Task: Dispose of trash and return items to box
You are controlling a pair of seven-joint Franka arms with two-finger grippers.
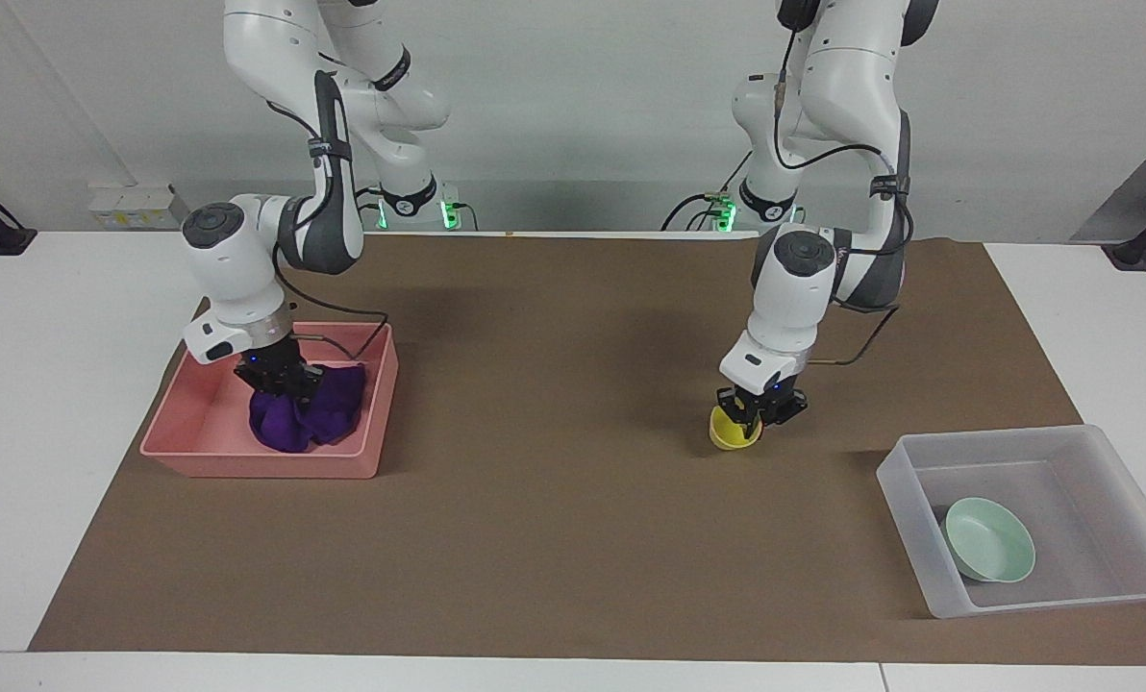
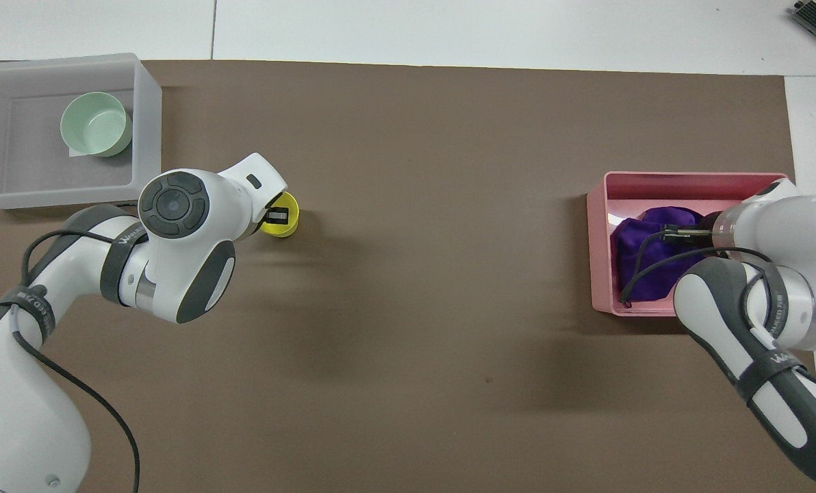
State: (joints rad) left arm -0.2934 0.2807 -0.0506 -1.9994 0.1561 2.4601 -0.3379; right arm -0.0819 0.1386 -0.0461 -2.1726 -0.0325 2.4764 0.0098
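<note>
The yellow cup (image 1: 728,437) stands on the brown mat, between the two trays and nearer the clear box. My left gripper (image 1: 755,411) is down on it and shut on its rim; in the overhead view one finger is inside the cup (image 2: 290,223). The mint-green bowl (image 1: 991,553) lies in the clear box (image 1: 1015,447) at the left arm's end of the table. The purple cloth (image 1: 333,411) lies bunched in the pink tray (image 1: 246,466). My right gripper (image 1: 280,380) is down in the tray, opening to let go of the cloth's top.
The brown mat (image 1: 554,538) covers most of the white table. The pink tray (image 2: 596,239) is at the right arm's end, the clear box (image 2: 148,123) at the left arm's end and farther from the robots. The right arm's cable hangs over the tray.
</note>
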